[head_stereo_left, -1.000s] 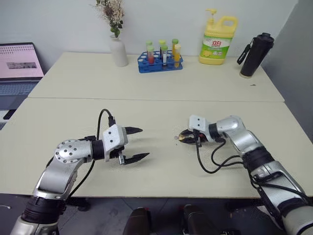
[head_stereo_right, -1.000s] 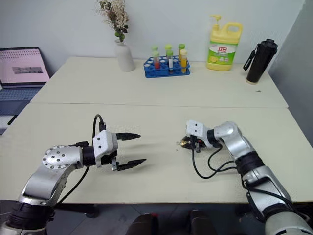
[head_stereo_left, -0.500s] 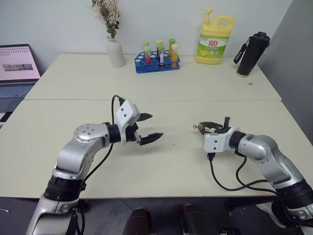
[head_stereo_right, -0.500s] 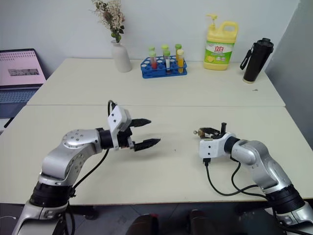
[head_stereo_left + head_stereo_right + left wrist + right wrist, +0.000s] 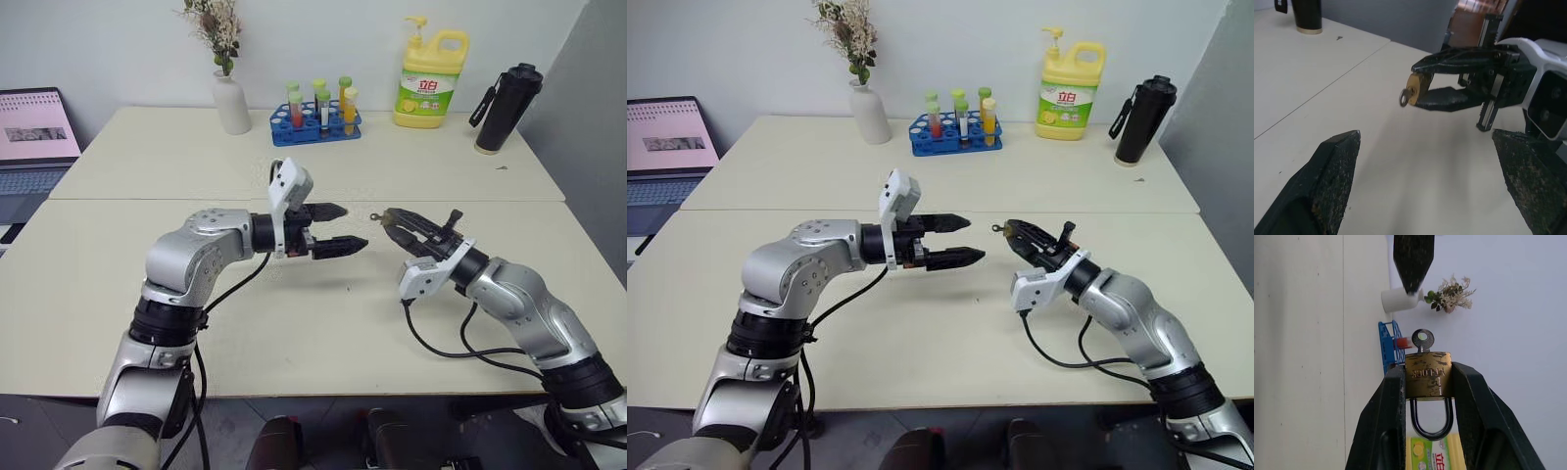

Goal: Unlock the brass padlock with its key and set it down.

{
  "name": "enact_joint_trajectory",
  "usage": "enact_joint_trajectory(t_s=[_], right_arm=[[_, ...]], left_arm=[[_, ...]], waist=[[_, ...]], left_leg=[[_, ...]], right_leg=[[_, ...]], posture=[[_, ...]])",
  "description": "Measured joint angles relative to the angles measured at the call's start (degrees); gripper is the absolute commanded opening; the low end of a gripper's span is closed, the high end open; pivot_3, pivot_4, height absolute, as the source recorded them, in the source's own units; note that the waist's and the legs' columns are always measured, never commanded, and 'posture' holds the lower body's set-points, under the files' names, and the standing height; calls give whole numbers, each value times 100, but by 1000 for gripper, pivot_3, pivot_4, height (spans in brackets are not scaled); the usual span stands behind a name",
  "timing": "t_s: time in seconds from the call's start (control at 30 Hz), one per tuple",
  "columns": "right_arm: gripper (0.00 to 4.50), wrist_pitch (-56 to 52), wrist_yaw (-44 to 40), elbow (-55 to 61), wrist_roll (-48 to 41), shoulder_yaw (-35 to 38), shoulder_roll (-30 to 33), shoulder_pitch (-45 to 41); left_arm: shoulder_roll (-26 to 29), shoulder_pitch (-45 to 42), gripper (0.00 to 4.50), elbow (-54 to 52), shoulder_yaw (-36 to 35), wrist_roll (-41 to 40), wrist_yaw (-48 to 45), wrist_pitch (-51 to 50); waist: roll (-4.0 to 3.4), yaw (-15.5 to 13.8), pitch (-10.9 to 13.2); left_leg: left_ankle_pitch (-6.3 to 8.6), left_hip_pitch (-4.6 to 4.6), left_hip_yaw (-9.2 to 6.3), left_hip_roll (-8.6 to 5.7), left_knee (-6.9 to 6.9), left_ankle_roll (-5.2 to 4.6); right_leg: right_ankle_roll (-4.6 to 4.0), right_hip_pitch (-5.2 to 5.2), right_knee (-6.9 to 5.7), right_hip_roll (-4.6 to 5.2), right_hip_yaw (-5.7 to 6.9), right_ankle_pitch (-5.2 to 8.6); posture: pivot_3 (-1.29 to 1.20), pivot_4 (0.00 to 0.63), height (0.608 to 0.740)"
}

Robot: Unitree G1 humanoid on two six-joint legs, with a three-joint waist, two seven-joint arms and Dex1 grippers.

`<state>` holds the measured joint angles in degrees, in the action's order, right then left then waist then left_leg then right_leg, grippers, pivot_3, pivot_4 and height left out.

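Observation:
My right gripper (image 5: 394, 221) is raised above the table and shut on the brass padlock (image 5: 1427, 374), its fingers pressing the body's two sides. The shackle (image 5: 1431, 421) lies back between the fingers. The key (image 5: 1423, 339) sticks out of the padlock's free end, its round head toward the left gripper. My left gripper (image 5: 353, 226) hangs open at about the same height and points right at the padlock, with its fingertips a short gap from the key and nothing between them. The left wrist view shows the padlock (image 5: 1417, 87) and key (image 5: 1403, 97) straight ahead.
Along the back of the far table stand a white vase (image 5: 232, 103) of dried flowers, a blue test-tube rack (image 5: 315, 122), a yellow detergent bottle (image 5: 429, 83) and a black flask (image 5: 500, 108). A laptop (image 5: 34, 127) sits at the far left. A seam (image 5: 147, 199) divides the two tables.
The right gripper lifted the padlock off the table and rolled, turning the key toward the left arm. The left gripper rose and swung right toward it, staying open.

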<state>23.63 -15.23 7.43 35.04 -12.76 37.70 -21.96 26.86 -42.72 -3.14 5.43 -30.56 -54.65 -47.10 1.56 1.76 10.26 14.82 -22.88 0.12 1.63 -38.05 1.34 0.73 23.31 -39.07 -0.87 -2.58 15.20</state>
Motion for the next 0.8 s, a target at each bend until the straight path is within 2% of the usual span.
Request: enact_joint_trajectory(t_s=[0.43,0.53,0.7,0.8], right_arm=[[936,330,-48,-34,-31,16,-1,-178],[936,383,-77,-55,-35,16,-1,-178],[936,523,-117,-100,-49,16,-2,-178],[936,576,-148,-100,-99,16,-16,-184]], left_arm=[[-75,-522,4500,744,52,18,-379,211],[-81,-525,3908,869,60,29,-501,328],[-80,-578,2412,1091,122,100,-738,533],[-81,-678,1348,1182,146,157,-827,639]], waist=[[0,-5,0],[0,1,0],[0,-3,0],[0,-3,0]], left_leg=[[0,-1,-1,-1,-1,0],[0,0,0,0,-1,0],[0,-1,0,-1,-2,0],[0,0,1,-2,-2,0]], right_leg=[[-4,0,0,0,0,-2],[-7,0,0,0,-1,-4],[-8,0,0,0,-1,-5],[-8,0,0,0,-1,-5]], posture=[[0,150,740],[0,150,740],[0,150,740],[0,150,740]])
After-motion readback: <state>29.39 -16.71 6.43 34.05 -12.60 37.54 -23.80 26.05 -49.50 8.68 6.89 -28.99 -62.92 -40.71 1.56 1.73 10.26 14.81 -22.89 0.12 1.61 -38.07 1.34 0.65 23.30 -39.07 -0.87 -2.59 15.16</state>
